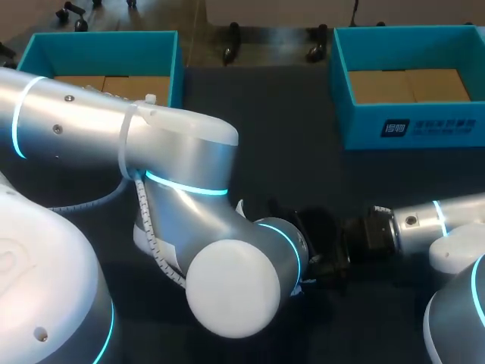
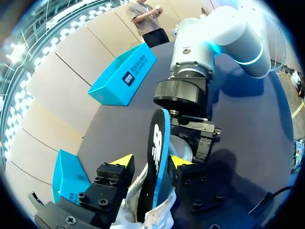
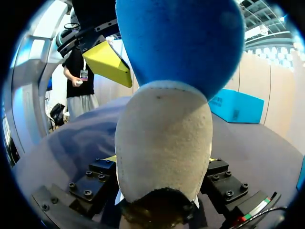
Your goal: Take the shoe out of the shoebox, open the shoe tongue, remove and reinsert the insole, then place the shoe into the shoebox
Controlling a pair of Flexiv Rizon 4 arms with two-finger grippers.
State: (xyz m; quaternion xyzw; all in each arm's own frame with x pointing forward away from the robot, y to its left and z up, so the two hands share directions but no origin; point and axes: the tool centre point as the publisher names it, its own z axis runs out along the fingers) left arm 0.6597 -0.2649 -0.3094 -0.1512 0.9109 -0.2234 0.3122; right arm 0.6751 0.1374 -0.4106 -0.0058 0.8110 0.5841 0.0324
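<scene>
Shoe (image 3: 162, 143) sat at the near middle of the table (image 1: 280, 136), where my two arms met, well apart from both teal shoeboxes (image 1: 409, 125) at the far edge. In the head view my left arm hid most of it.

Right hand (image 3: 161, 160): closed on the shoe's pale rounded end, a yellow tip just showing at each side of it.

Left hand (image 2: 151, 161): the insole (image 2: 156, 157) stood on edge inside it, black face to one side, blue rim to the other, with the white upper (image 2: 143, 210) bunched below. I couldn't tell whether that hand had a real pinch on the insole or only bracketed it.

Judged step: insole work, with the insole mostly out of the shoe. Whether it was coming out or going back in, I couldn't say.

Notes for doing it well:
- Keep the right hand's clamp steady, as it is the anchor.
- Confirm a firm left-hand grip before any pull or push.
- Move the insole along the shoe's length, not sideways, so it doesn't fold.
- Watch the loose upper, which could snag the insole's edge at the opening.
- Go slowly, since the head view gives little help here.
</scene>
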